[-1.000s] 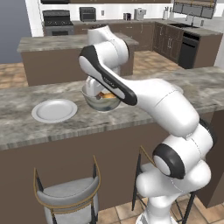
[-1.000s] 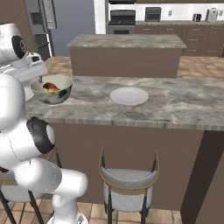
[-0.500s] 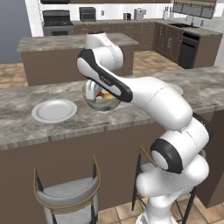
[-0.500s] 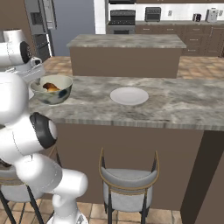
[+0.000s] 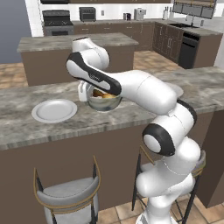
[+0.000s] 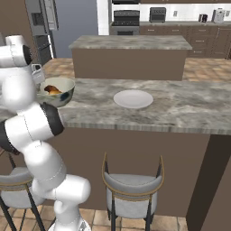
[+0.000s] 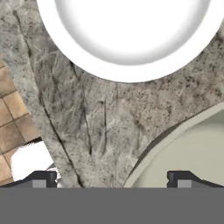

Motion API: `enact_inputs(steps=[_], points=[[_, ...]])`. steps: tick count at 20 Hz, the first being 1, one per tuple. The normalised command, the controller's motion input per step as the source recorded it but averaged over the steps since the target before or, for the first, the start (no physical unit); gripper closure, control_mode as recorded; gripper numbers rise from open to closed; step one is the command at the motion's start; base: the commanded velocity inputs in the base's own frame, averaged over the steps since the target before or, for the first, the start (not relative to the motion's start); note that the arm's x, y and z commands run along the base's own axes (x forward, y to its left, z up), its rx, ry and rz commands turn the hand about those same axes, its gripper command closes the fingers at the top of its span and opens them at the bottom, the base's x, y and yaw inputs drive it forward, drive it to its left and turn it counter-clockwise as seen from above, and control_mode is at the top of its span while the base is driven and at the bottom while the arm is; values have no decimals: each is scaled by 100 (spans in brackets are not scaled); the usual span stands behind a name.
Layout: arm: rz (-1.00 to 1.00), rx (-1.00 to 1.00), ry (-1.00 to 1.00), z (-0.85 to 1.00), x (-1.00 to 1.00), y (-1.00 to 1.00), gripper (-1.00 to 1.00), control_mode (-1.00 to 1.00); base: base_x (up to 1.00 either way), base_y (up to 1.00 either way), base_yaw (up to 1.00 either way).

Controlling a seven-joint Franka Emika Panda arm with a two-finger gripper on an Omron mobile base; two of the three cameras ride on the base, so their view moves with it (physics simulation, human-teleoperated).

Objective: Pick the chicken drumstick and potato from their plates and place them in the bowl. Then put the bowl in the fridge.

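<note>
From the left base view, you have the bowl (image 5: 104, 101) sitting on the near tabletop (image 5: 26, 127), with an orange lump inside that reads as the potato (image 5: 107, 95); a darker piece beside it may be the drumstick, but the arm covers too much to be sure. An empty plate (image 5: 54, 110) lies just to the bowl's left. Treat the bowl as stiff, smooth and probably slippery, and a little heavier with food in it. Take it by the rim, one finger inside and one outside, and keep it level so nothing rolls out.

From the right base view, the bowl (image 6: 57, 90) stands at the left end of the tabletop, close to the near edge, with the potato (image 6: 53, 90) and a dark bit next to it showing over the rim. A second plate (image 6: 133, 98) lies well apart to the right. The fridge (image 6: 43, 27) stands far off on the left, past an island, so you will likely have to drive there.

From the hand view, the end effector (image 7: 113, 178) is released, its tips spread wide and straddling the bowl's rim (image 7: 175, 131): one tip over the stone, one over the bowl's inside. The marbled stone looks flat and hard, and the plate (image 7: 131, 39) sits just beyond.
</note>
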Motion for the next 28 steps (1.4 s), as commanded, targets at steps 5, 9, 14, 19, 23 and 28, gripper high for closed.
enact_inputs(steps=[5, 9, 14, 19, 23, 28], points=[[4, 0, 0, -2, 15, 0, -100, -100, 0, 0, 0], [3, 0, 0, -1, 12, 0, -100, -100, 0, 0, 0], [0, 0, 0, -12, 18, -4, -100, -100, 0, 0, 0], [0, 0, 0, -13, -5, -9, -100, -100, 0, 0, 0], [-5, 0, 0, -8, -18, -11, -100, -100, 0, 0, 0], [-13, 0, -4, -1, -15, -7, -100, -100, 0, 0, 0]])
